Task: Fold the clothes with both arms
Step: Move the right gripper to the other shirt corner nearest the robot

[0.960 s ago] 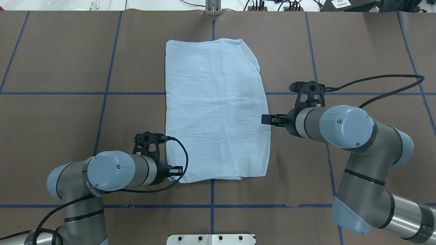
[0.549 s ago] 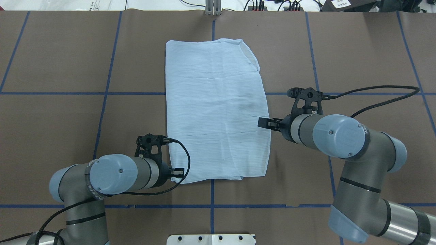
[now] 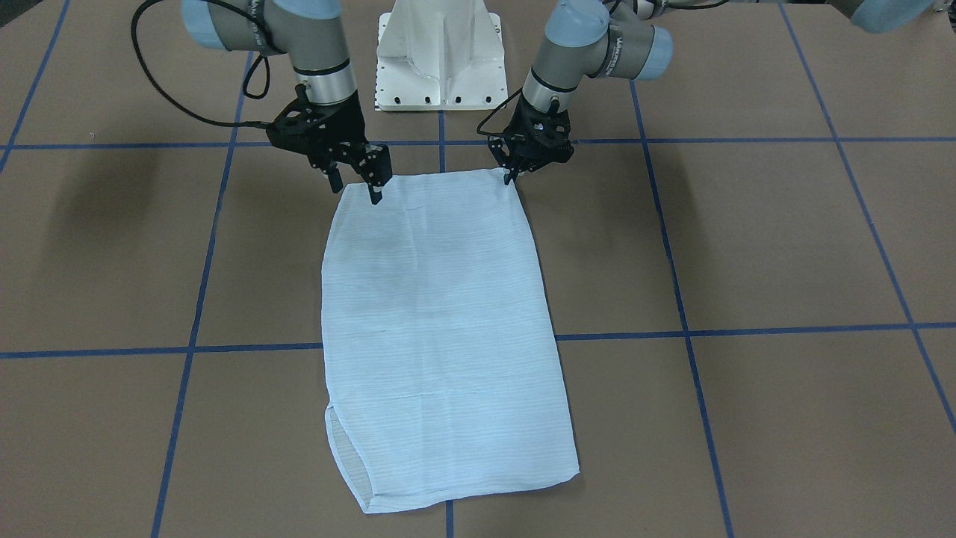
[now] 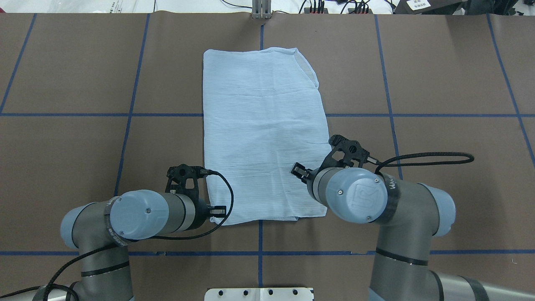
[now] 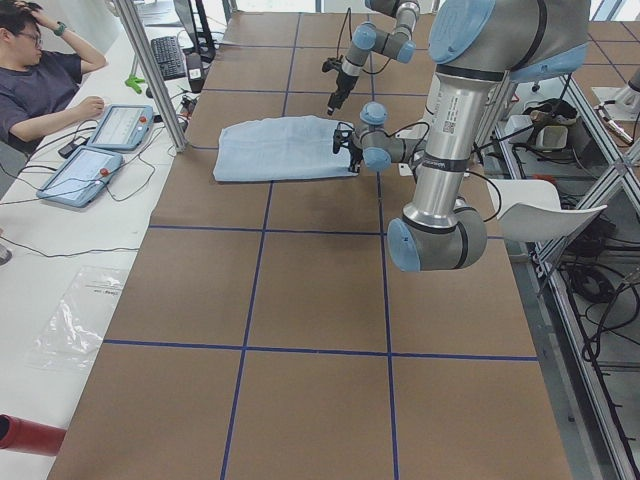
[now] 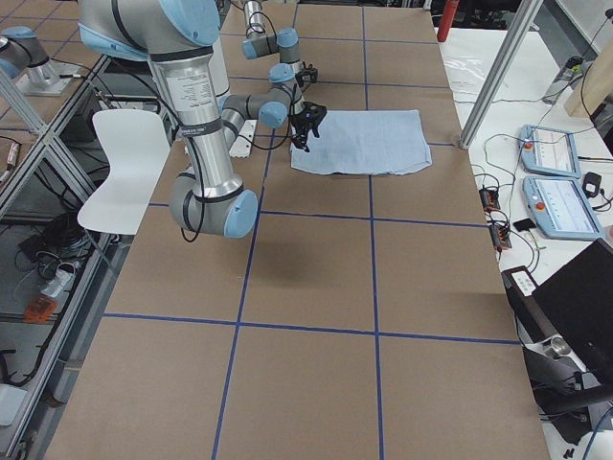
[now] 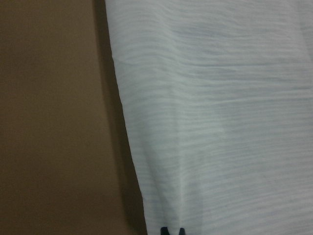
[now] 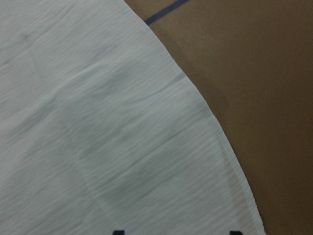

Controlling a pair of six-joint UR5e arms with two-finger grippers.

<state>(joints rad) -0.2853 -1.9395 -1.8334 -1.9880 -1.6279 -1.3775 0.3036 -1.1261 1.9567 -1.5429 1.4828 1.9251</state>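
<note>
The pale blue shirt (image 4: 263,133) lies folded into a long flat rectangle on the brown table, its curved armhole edge at the far right corner. My left gripper (image 4: 219,211) sits low at the shirt's (image 3: 433,321) near-left corner, and in the front view the left gripper (image 3: 512,178) is shut on that corner. In its wrist view the two tips (image 7: 172,231) pinch the cloth (image 7: 220,122). My right gripper (image 3: 355,188) hovers open above the near-right corner. Its fingertips (image 8: 117,232) stand wide apart over the cloth (image 8: 98,122), holding nothing.
Blue tape lines cross the brown table top (image 4: 62,167). The white pedestal base (image 3: 441,52) stands at the robot's edge. A person (image 5: 40,80) sits at the far side with tablets (image 6: 551,149). Cables run along the far edge (image 4: 326,6).
My right arm swung from the shirt's right edge back toward the robot and over the near-right part of the cloth. The left gripper slid slightly nearer the robot, staying at its corner.
</note>
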